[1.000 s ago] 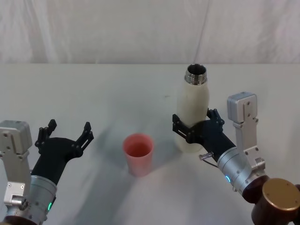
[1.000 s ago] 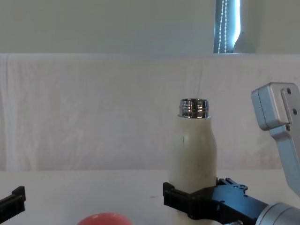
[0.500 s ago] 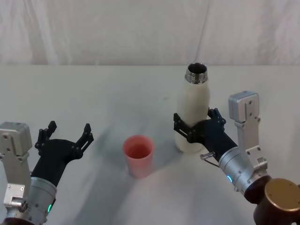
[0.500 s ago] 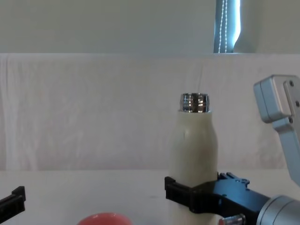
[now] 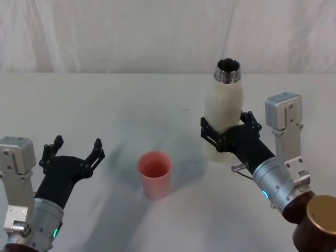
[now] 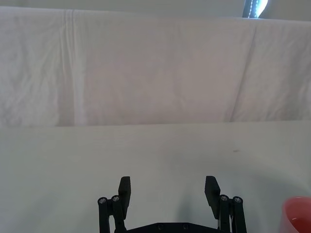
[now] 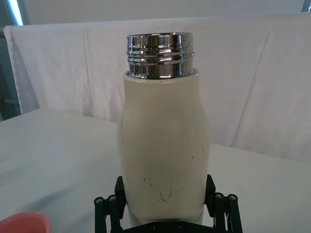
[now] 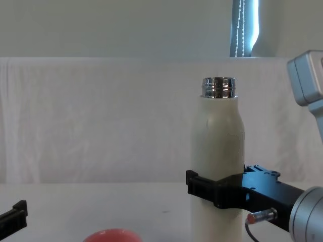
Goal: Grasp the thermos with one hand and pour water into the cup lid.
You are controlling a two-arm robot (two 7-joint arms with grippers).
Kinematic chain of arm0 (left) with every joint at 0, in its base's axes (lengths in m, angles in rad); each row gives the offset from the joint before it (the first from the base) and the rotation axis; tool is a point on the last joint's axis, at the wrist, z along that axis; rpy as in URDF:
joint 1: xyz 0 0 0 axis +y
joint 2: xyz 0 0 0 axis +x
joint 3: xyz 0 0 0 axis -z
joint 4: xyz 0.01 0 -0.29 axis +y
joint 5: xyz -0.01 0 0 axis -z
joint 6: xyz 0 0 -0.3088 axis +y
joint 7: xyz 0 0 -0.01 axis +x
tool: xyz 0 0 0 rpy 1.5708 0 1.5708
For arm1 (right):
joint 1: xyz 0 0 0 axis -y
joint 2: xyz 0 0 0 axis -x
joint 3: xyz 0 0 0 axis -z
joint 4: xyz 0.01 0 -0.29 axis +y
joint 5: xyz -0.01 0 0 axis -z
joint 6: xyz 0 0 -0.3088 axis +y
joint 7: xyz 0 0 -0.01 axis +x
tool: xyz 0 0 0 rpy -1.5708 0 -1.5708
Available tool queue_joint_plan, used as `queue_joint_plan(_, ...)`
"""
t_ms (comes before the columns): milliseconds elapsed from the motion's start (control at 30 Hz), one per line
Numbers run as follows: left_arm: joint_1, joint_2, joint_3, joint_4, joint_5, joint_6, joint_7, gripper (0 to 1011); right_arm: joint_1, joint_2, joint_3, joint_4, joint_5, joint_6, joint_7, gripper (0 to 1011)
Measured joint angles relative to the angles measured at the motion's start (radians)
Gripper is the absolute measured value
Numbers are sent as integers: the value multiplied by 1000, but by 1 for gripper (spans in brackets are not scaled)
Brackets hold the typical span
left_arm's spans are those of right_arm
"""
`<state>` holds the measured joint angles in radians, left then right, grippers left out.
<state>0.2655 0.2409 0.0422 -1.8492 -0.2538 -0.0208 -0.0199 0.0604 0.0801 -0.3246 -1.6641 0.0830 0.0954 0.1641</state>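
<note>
Lifted upright off the table (image 5: 105,105) since a second ago, the thermos (image 5: 223,118) sits right of frame centre, clamped by the right gripper (image 5: 229,137), ready to tilt toward the cup lid; left gripper (image 5: 73,152) idles open, lower left.

Flat matte white worktop (image 5: 105,105) spans the whole foreground, bare surface with soft grey shadows and a tiny dark speck (image 5: 185,109) near the middle. Behind it hangs a wrinkled white fabric backdrop (image 5: 131,31), draped with vertical creases, meeting the far edge of the worktop. In the chest view the cloth stops at a straight top edge, and a plain pale grey wall (image 8: 101,25) sits above it. Upper right of that wall, a narrow bright blue-white vertical strip (image 8: 245,27), like a lit window gap, with a beaded cord hanging in it.
</note>
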Motion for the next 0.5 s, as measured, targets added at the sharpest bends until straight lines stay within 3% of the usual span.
queue_joint_plan(500, 0, 0, 0, 0, 0, 0, 0, 1001, -24, 21, 17, -42, -8, 28, 1, 953)
